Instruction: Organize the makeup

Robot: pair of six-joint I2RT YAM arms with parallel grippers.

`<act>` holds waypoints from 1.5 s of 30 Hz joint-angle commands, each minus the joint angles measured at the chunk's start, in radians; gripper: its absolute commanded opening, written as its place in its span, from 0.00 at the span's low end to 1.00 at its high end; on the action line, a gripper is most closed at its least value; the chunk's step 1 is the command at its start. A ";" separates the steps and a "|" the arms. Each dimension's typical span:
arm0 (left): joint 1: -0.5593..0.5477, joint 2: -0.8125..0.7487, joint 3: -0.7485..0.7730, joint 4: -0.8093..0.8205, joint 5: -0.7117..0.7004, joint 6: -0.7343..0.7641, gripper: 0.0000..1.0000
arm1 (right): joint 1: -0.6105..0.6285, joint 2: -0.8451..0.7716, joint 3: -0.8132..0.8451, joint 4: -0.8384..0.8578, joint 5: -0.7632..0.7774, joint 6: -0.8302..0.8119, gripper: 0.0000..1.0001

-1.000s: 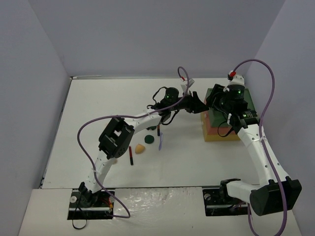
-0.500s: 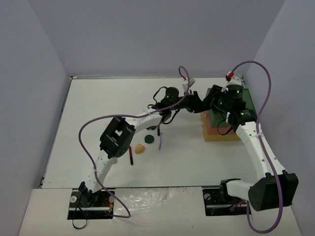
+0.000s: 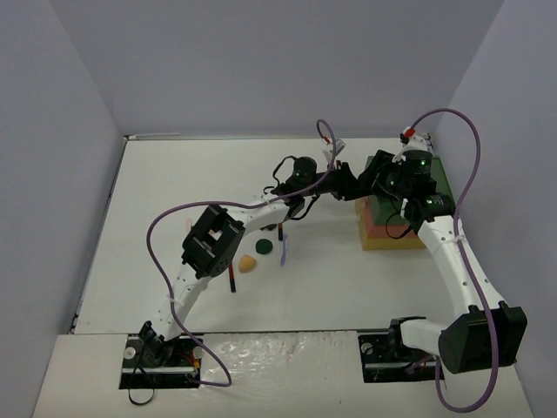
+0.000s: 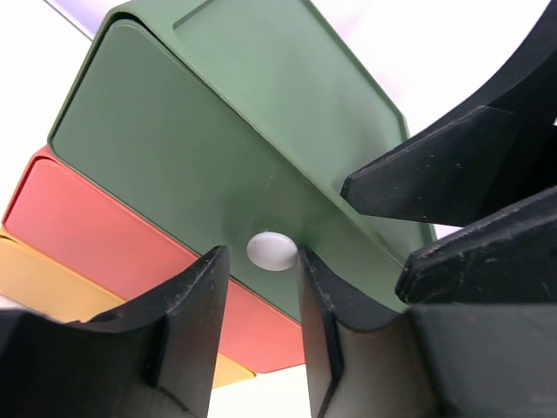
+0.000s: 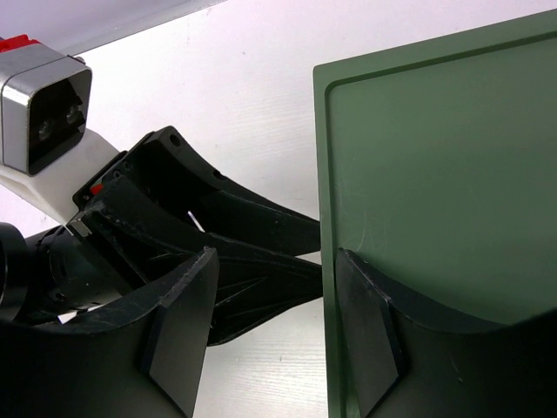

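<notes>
Makeup point(image 3: 265, 246) is found loose on the white table point(image 3: 157, 192) in the top view, left of the layered box point(image 3: 379, 233) and well apart from both grippers. A tan sponge point(image 3: 248, 263), a dark green disc point(image 3: 265, 246), a dark red stick point(image 3: 232, 280) and a thin lilac tool point(image 3: 284, 250) can be made out. All of it is judged light. The egg-shaped sponge is expected to be soft and springy, and is best pinched gently across its broad middle. The stick and the tool look stiff, slim and apt to roll, so they would be taken crosswise at mid-length. The flat disc sits low, is probably slick, and would be caught by its rim. The left gripper point(image 3: 348, 185) is stretched to the box's left face, and the right gripper point(image 3: 380, 180) is set over its green lid point(image 3: 439, 178). Jaw openings cannot be read from here.

In the left wrist view, smooth matte plastic layers with rounded corners are stacked green, red and yellow. A small white round knob point(image 4: 271, 251) on the green front is flanked by the left gripper's black fingers point(image 4: 187, 305), which are parted only narrowly. A sliver of gap is visible on one side, so no firm pinch is shown.

In the right wrist view, the right gripper is held roughly half open, straddling the lid's edge, with one finger above the lid and the other beside the box. Nothing is gripped.
</notes>
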 commanded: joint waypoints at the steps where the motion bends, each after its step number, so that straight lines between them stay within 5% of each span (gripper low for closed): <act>1: -0.003 -0.031 0.064 0.157 0.012 -0.038 0.31 | -0.009 0.010 -0.005 0.035 -0.034 0.018 0.53; 18: -0.003 -0.024 0.033 0.277 0.013 -0.106 0.01 | -0.023 0.009 -0.015 0.041 -0.061 0.035 0.53; 45: 0.121 -0.393 -0.459 0.083 0.015 0.027 0.00 | -0.048 -0.009 -0.029 0.042 -0.036 0.037 0.54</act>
